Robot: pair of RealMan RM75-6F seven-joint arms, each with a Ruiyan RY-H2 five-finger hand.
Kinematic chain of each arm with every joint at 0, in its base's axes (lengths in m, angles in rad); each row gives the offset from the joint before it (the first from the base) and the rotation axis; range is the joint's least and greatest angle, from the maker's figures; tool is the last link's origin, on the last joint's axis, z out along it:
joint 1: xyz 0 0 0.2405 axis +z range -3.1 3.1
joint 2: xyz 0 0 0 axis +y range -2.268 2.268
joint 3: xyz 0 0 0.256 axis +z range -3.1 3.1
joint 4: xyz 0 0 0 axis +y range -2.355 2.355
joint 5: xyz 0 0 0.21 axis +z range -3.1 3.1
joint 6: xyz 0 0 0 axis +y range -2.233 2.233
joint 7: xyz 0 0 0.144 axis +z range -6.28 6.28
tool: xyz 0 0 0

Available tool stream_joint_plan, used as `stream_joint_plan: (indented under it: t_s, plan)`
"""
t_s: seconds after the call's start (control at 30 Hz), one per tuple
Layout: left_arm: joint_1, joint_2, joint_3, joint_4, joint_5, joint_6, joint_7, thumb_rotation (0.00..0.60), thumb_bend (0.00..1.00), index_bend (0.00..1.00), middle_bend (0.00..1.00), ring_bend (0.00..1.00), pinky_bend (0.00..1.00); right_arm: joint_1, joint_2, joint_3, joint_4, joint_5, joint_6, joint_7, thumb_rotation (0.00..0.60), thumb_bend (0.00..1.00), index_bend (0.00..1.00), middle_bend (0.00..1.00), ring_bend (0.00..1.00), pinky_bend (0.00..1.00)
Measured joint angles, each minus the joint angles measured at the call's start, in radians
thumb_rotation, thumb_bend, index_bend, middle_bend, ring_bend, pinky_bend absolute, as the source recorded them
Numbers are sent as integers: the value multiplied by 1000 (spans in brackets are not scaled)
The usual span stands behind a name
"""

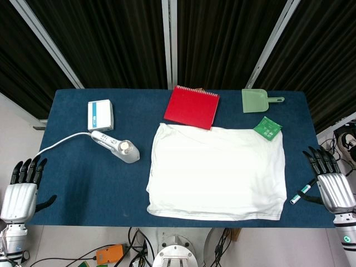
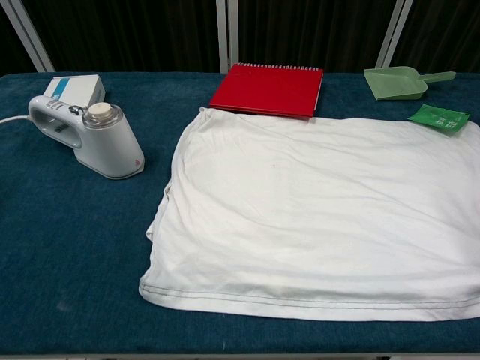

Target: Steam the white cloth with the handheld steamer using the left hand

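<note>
The white cloth [image 1: 217, 171] [image 2: 322, 214] lies spread flat on the blue table [image 1: 89, 183], right of centre. The white handheld steamer [image 1: 117, 147] [image 2: 94, 136] stands on the table left of the cloth, its cord trailing off to the left. My left hand [image 1: 22, 186] hovers at the table's left front corner, fingers apart and holding nothing, well short of the steamer. At the right edge, my right hand [image 1: 332, 181] is likewise open and empty. Neither hand shows in the chest view.
A red spiral notebook [image 1: 192, 107] [image 2: 268, 90] touches the cloth's far edge. A white box [image 1: 100, 115] sits behind the steamer. A green dustpan [image 1: 257, 100] and a green packet [image 1: 267, 128] lie at the back right. A marker pen [image 1: 300, 193] rests near my right hand.
</note>
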Motion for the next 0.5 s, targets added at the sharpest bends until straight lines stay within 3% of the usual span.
stream_joint_plan:
  t_s: [0.3, 0.5]
  plan:
    - [-49, 10, -42, -31, 21, -77, 51, 588, 63, 0, 0, 0, 0, -2, -16, -14, 8, 8, -19, 2, 600, 52, 0, 0, 0, 0]
    - [-183, 18, -113, -54, 15, -246, 107, 600, 75, 0, 2, 0, 0, 11, -26, -31, 8, -10, -50, -5, 600, 52, 0, 0, 0, 0]
